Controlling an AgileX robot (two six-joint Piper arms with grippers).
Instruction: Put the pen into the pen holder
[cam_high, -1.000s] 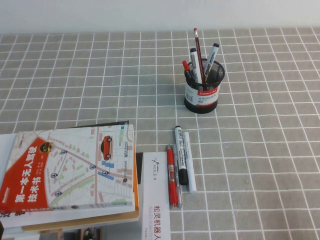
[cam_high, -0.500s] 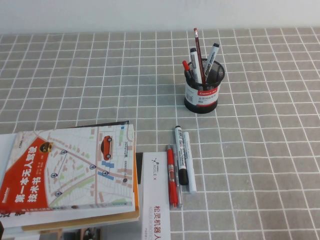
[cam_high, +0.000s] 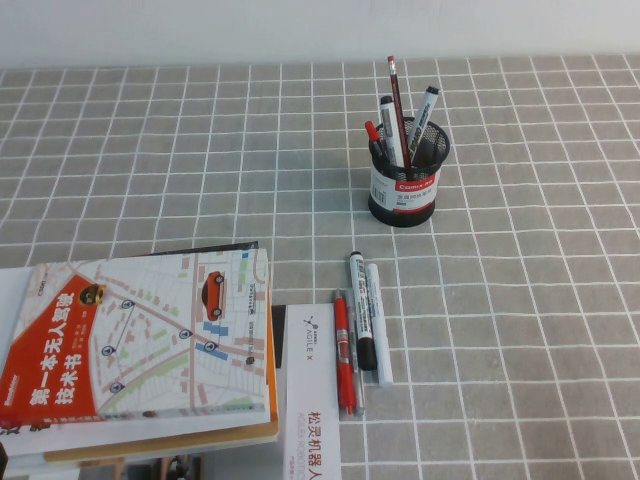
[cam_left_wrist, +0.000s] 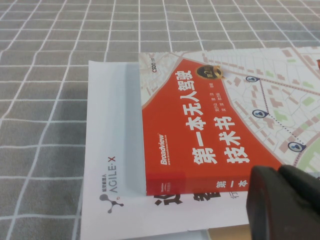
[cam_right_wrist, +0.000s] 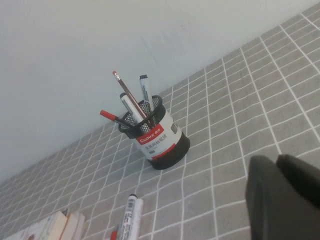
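Showing in the right wrist view as a dark bulk low in the corner, right claw (cam_right_wrist: 285, 197), fingers pressed together, holding nothing, hanging above the grid-patterned bench (cam_right_wrist: 240, 115) and well apart from the pen holder (cam_right_wrist: 159, 142). Showing likewise in the left wrist view, left claw (cam_left_wrist: 287, 202), hovering over the corner of the red book (cam_left_wrist: 210, 135); fingers meeting with no gap visible there, gripping nothing. Neither claw appearing in the high view.

Lying flat on the bench, nearer the robot than the holder, the pen (cam_high: 379, 323), pale and slim, running roughly away from the robot. Touching it along its left side, the black-capped marker (cam_high: 361, 310). Just left of that, the red pen (cam_high: 343, 352), its near end resting beside the white booklet (cam_high: 312, 400). Only the far tips of pen (cam_right_wrist: 136, 215) and marker (cam_right_wrist: 128, 215) peeking into the right wrist view.

Standing upright farther back and slightly right of the pen, the pen holder (cam_high: 403, 185), black mesh with a white label and red band, well apart from the pen. Already carrying a red-tipped pencil (cam_high: 398, 105), two grey-white markers and a small red pen.

Sitting at the near left, the red book (cam_high: 140, 345) with a map cover and a red car, stacked on other books, overlapping a white sheet printed AGILE·X (cam_left_wrist: 107, 180).
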